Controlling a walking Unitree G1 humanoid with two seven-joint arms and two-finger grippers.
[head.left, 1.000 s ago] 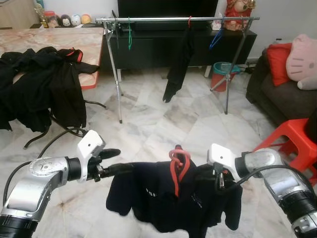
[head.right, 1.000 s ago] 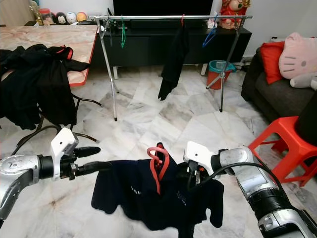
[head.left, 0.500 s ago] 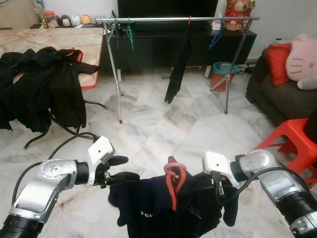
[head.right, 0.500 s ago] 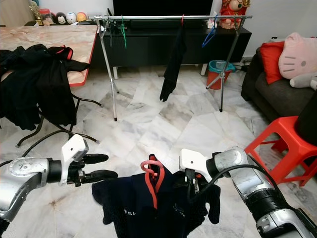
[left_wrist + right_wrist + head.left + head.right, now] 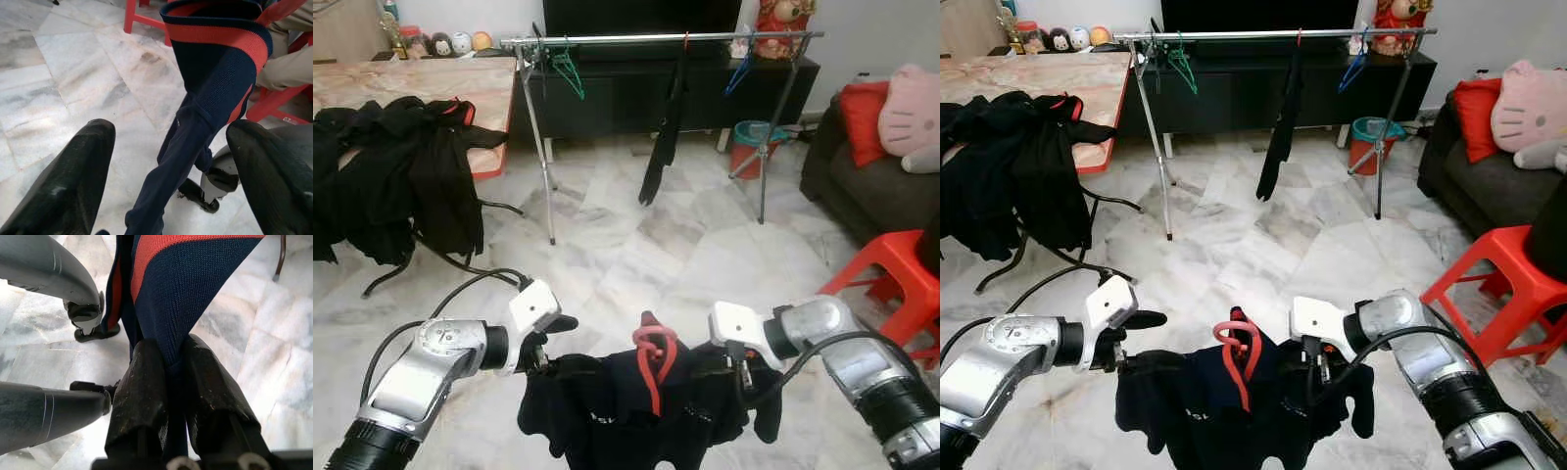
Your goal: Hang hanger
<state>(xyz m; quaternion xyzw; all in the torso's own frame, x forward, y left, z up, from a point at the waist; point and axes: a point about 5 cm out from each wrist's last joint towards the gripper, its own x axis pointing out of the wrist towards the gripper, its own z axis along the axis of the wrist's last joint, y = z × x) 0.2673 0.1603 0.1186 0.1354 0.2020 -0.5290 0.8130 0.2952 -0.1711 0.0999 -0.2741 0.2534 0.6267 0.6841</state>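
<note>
Low over a marble floor (image 5: 607, 245) of a living room, held between two silver arms: a navy garment (image 5: 636, 416) with red trim, draped on a red hanger (image 5: 653, 352) whose hook rose at the middle. Right hand (image 5: 168, 382) clenched on a fold of the navy fabric, both black fingers (image 5: 142, 387) pressing the cloth from either side, as seen from the right wrist. Left hand (image 5: 166, 166) released, fingers spread wide with a sleeve of the garment hanging loose between them and touching neither, as seen from the left wrist; placed in the head views at the garment's left shoulder (image 5: 543, 343).

Well beyond, across the floor: a metal clothes rail (image 5: 666, 39) on tripod legs, standing before a black TV cabinet (image 5: 636, 93). Hung on the rail: a green hanger (image 5: 568, 67) near its left end, a dark garment (image 5: 664, 127) on a red hook near the middle, a blue hanger (image 5: 739, 70) toward the right. Piled at left on a marble tabletop (image 5: 460, 83): black clothes (image 5: 401, 176) spilling over the edge. Seen at right: a red stool (image 5: 891, 274), a dark sofa (image 5: 862, 186) with a red cushion (image 5: 865, 122) and a pink plush toy (image 5: 913, 113), and a red bin with a teal liner (image 5: 752, 147) beside the rail's right leg.
</note>
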